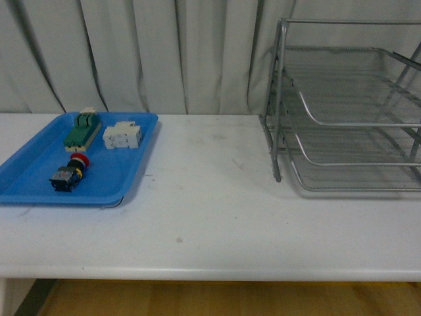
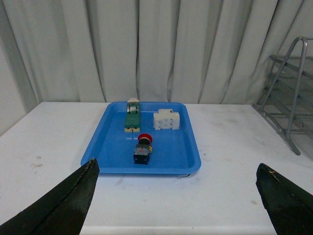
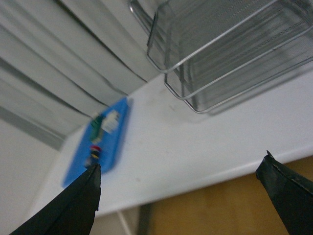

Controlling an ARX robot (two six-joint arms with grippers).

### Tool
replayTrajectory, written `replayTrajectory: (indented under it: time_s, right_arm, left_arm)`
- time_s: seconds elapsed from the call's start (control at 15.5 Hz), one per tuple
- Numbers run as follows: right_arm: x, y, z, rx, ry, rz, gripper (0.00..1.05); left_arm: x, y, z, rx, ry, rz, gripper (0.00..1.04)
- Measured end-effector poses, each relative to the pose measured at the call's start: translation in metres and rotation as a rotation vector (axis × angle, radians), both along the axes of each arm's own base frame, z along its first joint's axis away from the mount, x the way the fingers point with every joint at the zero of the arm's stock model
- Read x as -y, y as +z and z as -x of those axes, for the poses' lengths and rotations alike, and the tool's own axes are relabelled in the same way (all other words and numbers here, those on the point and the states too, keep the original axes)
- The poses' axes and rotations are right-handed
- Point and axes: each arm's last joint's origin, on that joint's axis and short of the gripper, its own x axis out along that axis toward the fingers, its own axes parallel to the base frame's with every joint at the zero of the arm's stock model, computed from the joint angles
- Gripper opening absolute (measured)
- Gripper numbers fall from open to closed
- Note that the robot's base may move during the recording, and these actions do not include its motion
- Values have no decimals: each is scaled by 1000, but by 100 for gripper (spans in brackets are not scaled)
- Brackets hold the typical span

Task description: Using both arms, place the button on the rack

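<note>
Nearest, the left gripper (image 2: pixel 177 166) and right gripper (image 3: pixel 181 164) both hang wide open, holding nothing. Beyond, the button (image 1: pixel 69 172) lies on its side in the blue tray (image 1: pixel 29 176), left on the table (image 1: pixel 210 210), red cap pointing away. The rack (image 1: pixel 348 125) stands well apart, far right.

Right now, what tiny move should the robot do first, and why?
Probably ease the left gripper forward and down toward the button. Its jaws stand wide open and hold nothing, and the button lies on its side in the blue tray straight ahead of it, far from the rack.
</note>
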Motion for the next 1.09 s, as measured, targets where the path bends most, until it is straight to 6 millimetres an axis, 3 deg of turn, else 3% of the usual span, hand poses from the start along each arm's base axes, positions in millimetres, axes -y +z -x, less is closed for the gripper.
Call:
replayTrajectory:
  time_s: [0.19,0.32,0.39,0.52,0.9,1.09]
  right_arm:
    - [4,-6,-33,-25,-136,-331,98]
    - [2,-11,-70,-16,-167,-477,98]
    - [-1,-11,-93,6,-167,-510,98]
    - [-9,-39,-128,-116,-218,-556,98]
    - [-20,-76,-187,-202,-244,-591,98]
    - [-23,-76,-206,-204,-240,-606,98]
  left_arm:
    - [0,0,0,0,-1,0,98]
    - [0,0,0,0,0,0,98]
    - [0,0,0,0,0,0,98]
    - [0,0,0,0,0,0,98]
    - [0,0,0,0,0,0,98]
    - [0,0,0,0,0,0,98]
